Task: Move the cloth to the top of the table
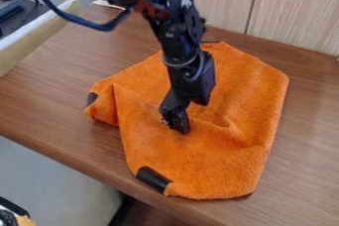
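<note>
Item: one orange cloth (248,91), creased, with dark tabs (153,179) at its edge, lying across the middle of the brown wooden bench (49,93), a black end effector (175,122) pointing down at its central part, whether open or closed impossible to tell.

from my end i see a blocky black arm (173,34) with a curved dark-blue cable (99,27) and, i think, a thin grey wire (182,65) lower down.
</note>
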Robot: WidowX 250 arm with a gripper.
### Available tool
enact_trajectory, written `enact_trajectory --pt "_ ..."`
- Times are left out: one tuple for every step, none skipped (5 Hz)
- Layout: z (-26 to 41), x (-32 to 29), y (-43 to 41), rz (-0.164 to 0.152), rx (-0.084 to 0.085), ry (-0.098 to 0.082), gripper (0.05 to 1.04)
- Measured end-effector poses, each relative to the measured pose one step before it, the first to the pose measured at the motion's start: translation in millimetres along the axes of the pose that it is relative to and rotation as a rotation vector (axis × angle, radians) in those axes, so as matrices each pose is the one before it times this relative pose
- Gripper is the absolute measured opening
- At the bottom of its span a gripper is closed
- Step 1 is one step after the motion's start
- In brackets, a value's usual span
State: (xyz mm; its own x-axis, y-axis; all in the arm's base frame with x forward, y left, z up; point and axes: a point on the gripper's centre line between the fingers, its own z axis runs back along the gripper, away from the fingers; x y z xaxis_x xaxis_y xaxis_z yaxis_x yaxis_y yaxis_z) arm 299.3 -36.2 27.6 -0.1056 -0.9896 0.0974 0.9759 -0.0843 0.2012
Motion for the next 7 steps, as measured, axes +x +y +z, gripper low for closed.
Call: enact_trajectory --pt "-1.91 -3.09 2.97 0.004 -0.0062 0.0124 1.0" --pt "0.47 -11.35 4.54 0.0337 0.0047 0.0065 1.0" --pt "0.92 -17.76 10.29 0.0365 0.0017 0.0157 1.0" --pt "-0.44 -24.43 15.83 0.0513 0.0114 0.0202 1.0" --pt "-1.93 -22.05 20.48 0.0454 0.0015 0.0142 1.0" --pt "-3.54 -16.47 19.29 0.049 0.0046 -0.0029 1.0" --pt "-2.3 -7.21 12.22 0.0023 0.0018 0.0155 1.0"
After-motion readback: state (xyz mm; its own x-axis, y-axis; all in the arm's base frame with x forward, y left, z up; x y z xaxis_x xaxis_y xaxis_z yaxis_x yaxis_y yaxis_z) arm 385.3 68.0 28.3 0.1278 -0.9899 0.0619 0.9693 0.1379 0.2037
